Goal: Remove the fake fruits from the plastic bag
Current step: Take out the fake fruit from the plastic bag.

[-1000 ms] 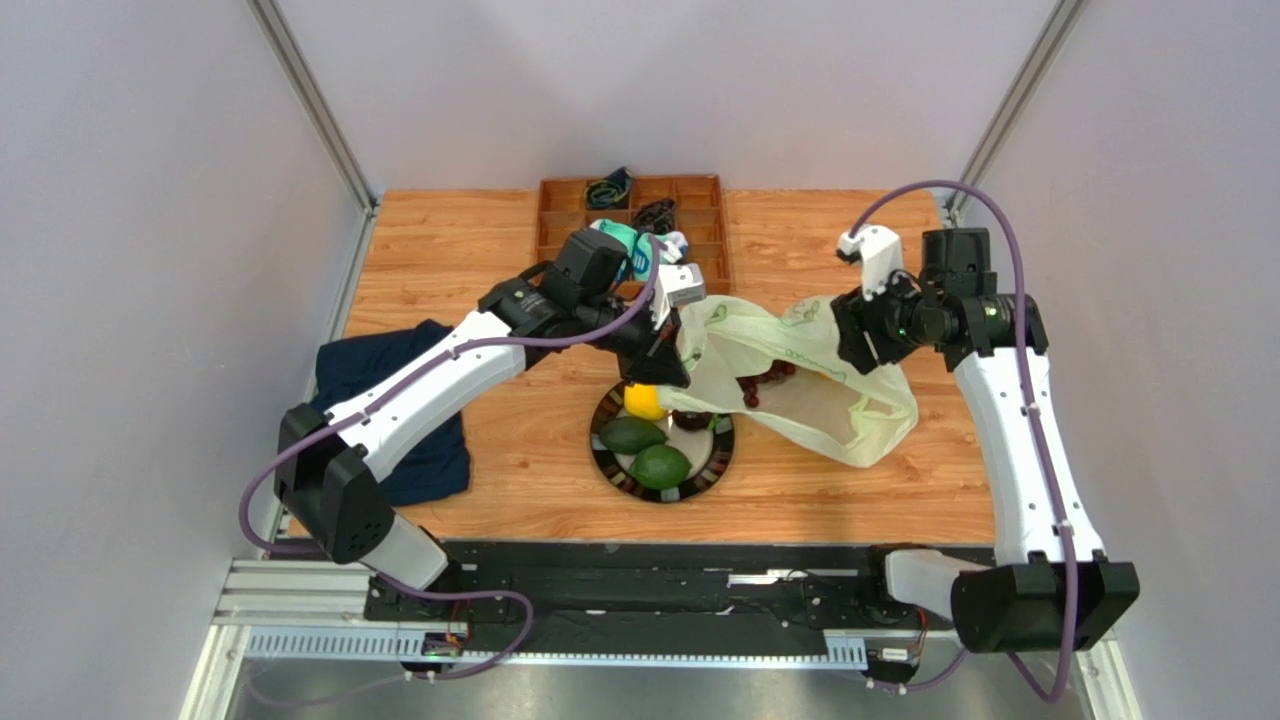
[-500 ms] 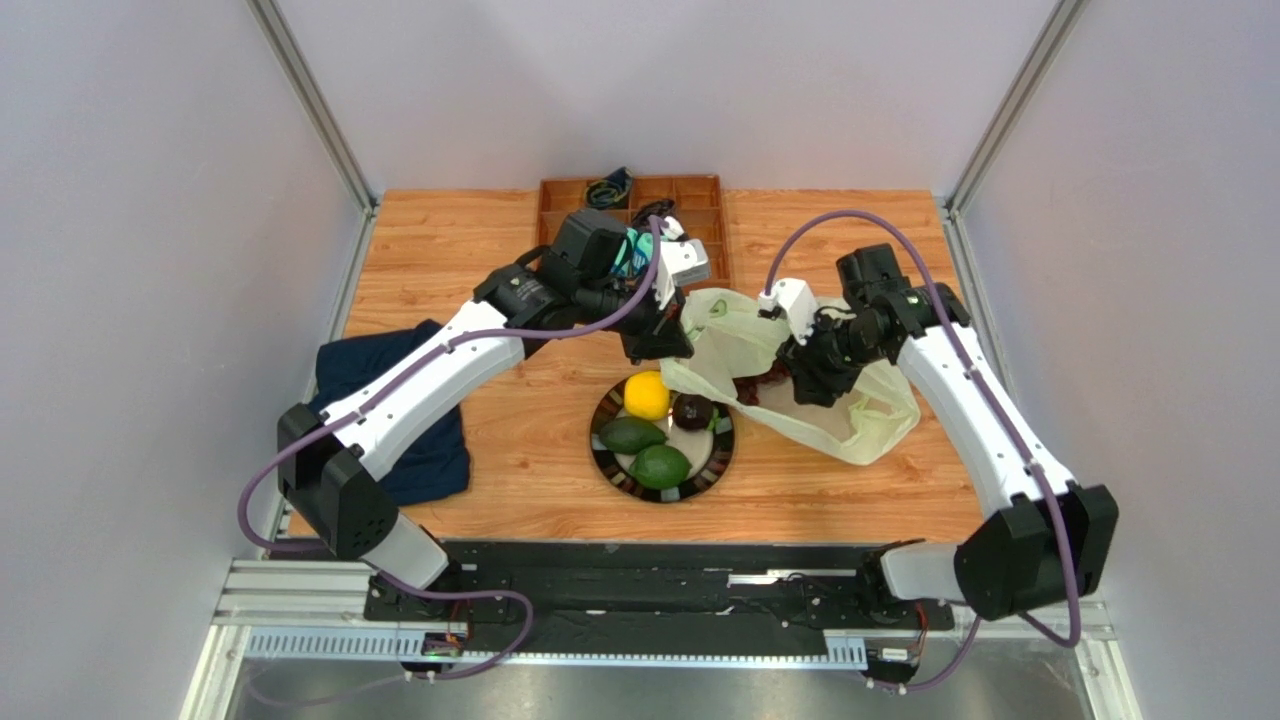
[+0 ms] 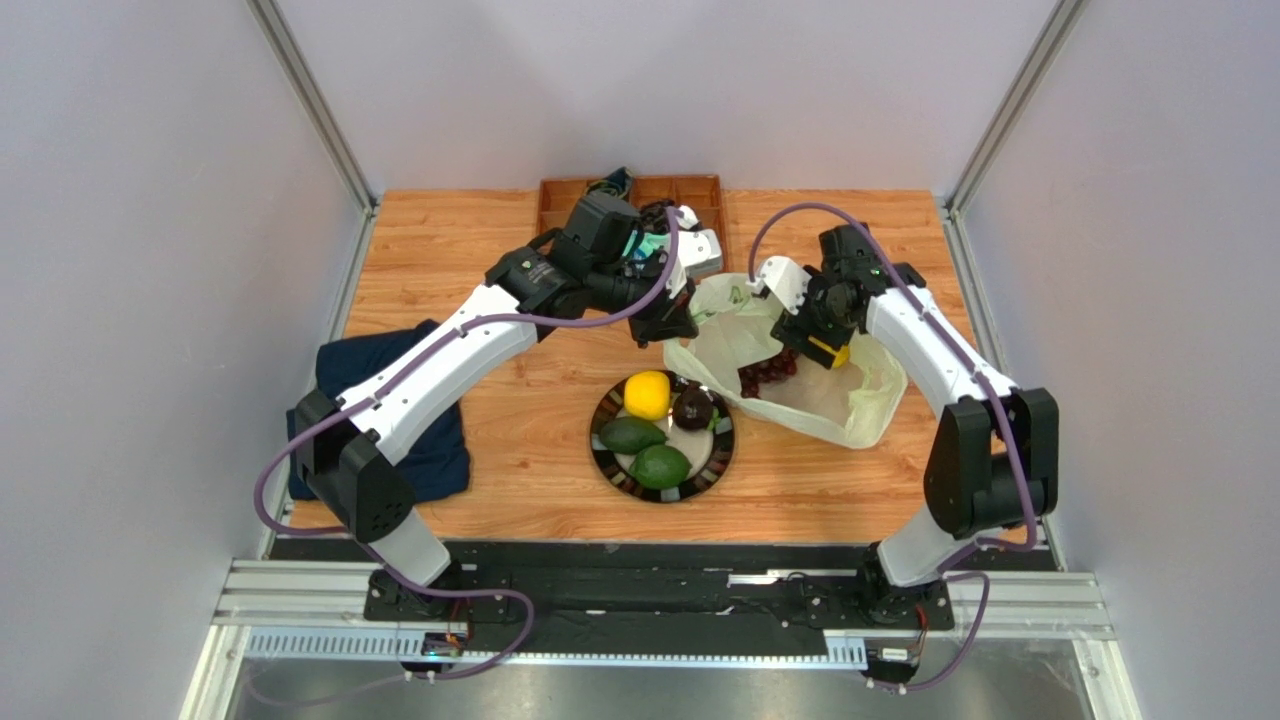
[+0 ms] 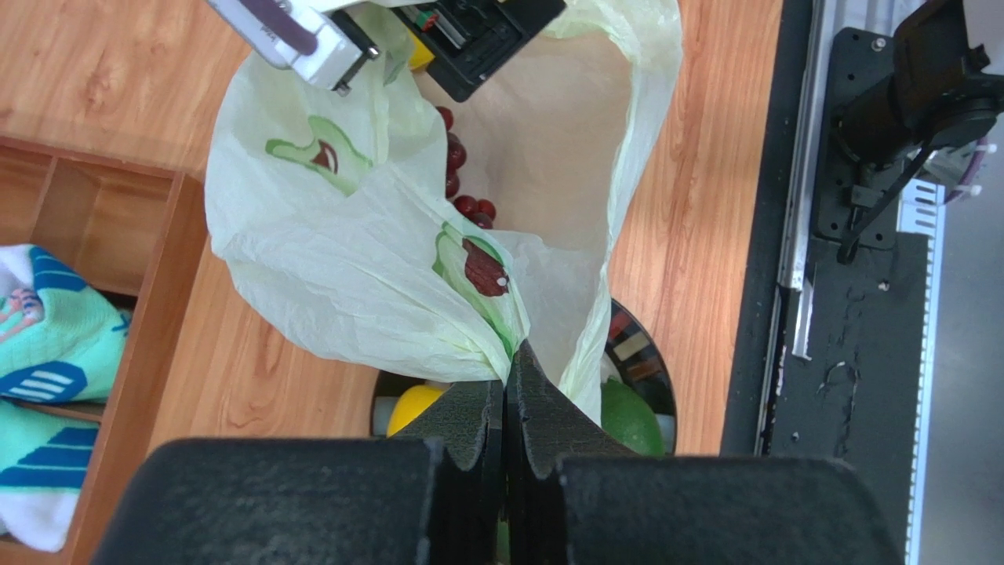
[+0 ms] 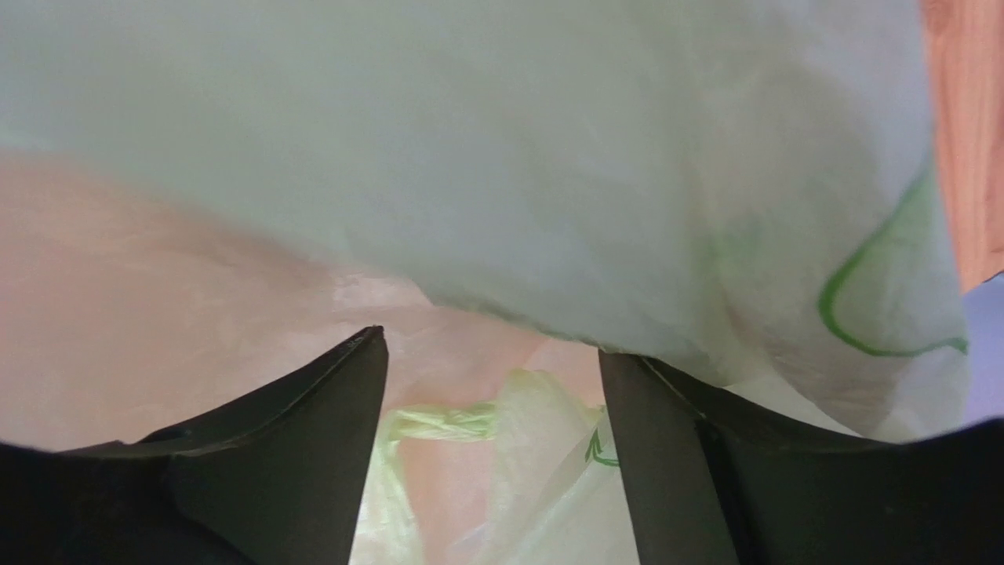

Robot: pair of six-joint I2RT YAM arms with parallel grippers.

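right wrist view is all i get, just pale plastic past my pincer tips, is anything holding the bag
Observer: Yes, the left pincer is shut on an edge of the plastic bag.
Operator: any fruit left inside
Observer: The grape bunch lies inside the bag, close to the open right pincer.
Operator: whats on the plate
Observer: A lemon and two avocados sit on the plate, beside the bag.
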